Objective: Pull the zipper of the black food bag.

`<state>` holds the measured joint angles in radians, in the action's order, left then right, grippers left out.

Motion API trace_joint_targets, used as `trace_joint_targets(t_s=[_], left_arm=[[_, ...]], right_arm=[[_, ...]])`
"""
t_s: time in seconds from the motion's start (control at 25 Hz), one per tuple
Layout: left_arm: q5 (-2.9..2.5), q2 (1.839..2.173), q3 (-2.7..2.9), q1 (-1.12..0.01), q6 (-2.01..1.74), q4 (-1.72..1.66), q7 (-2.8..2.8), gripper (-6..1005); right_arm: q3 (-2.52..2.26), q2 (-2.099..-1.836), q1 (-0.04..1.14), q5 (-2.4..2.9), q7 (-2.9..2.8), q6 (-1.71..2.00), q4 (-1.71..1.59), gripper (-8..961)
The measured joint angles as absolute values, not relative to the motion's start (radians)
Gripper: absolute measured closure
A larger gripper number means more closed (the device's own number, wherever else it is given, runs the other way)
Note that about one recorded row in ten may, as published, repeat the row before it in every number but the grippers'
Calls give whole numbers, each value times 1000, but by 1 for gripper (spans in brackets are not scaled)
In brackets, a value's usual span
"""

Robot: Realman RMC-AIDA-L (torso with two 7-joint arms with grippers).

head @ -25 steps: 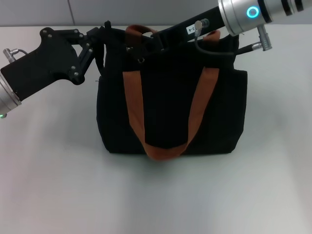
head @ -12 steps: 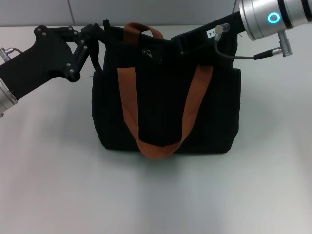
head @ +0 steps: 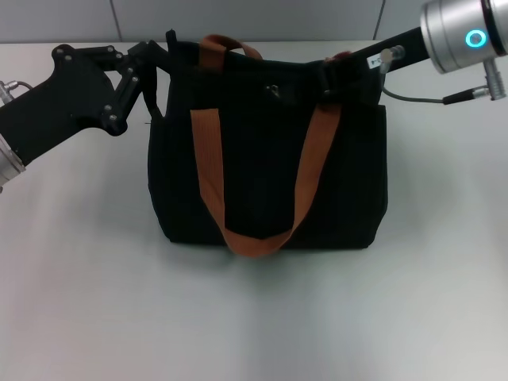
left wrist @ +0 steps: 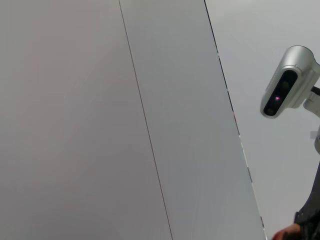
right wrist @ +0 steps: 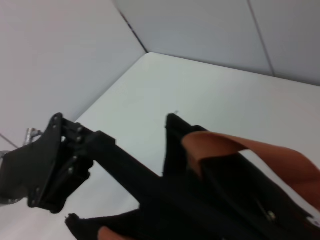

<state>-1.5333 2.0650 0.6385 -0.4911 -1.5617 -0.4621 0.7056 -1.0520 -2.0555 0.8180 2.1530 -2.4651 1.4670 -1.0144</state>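
The right gripper (head: 332, 75) now sits farther toward the robot's right along the top of the black food bag (head: 266, 175) than half a second ago, when it was near the middle of the opening; a second ago it was further left again, close to the rear strap. The bag has shifted slightly on the white bench (head: 254, 317) and its top edge looks flatter and more closed. The left gripper (head: 159, 55) remains at the bag's upper left corner, its fingers clamped on the black fabric there.

The bag stands upright at the middle of the bench, brown-orange straps (head: 254, 230) looping down its face. A small silvery glint (head: 273, 90) shows on the top edge, but it is too small to say whether this is the zipper pull. The right gripper's fingers merge with the black fabric, so whether they are clenched on anything cannot be told. The left wrist view shows mostly wall panels and a camera (left wrist: 287, 82). The right wrist view shows the left gripper (right wrist: 55, 170) and the bag's top (right wrist: 215, 200), not its own fingers.
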Motion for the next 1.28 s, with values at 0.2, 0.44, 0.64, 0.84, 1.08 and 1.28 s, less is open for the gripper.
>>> trace_joint_targets(t_s=[0.2,0.44,0.64,0.84,1.08,1.28], left_arm=[[-1532,2065,634,-486,-1567,-463,706,977],[-1532,2064,629,-478,-1568,-465,706,977],[-1532,2063,629,-476,-1569,-465,706,977],[-1532,2063,629,-475,-1569,-465,706,977],[-1532,2063,629,-475,-1569,-465,706,977],[-1532,2063,629,-476,-1569,-465,706,977]], right_arm=[[-1016,-2055,787,2171,-2473,1480,-1055,954],[-954,-2052,771,2207,-2475,1497,-1060,954],[-918,-2049,753,2215,-2475,1506,-1070,954],[-902,-2049,733,2218,-2476,1517,-1093,954],[-896,-2054,722,2216,-2476,1524,-1104,954],[-883,-2055,714,2201,-2466,1529,-1105,953]])
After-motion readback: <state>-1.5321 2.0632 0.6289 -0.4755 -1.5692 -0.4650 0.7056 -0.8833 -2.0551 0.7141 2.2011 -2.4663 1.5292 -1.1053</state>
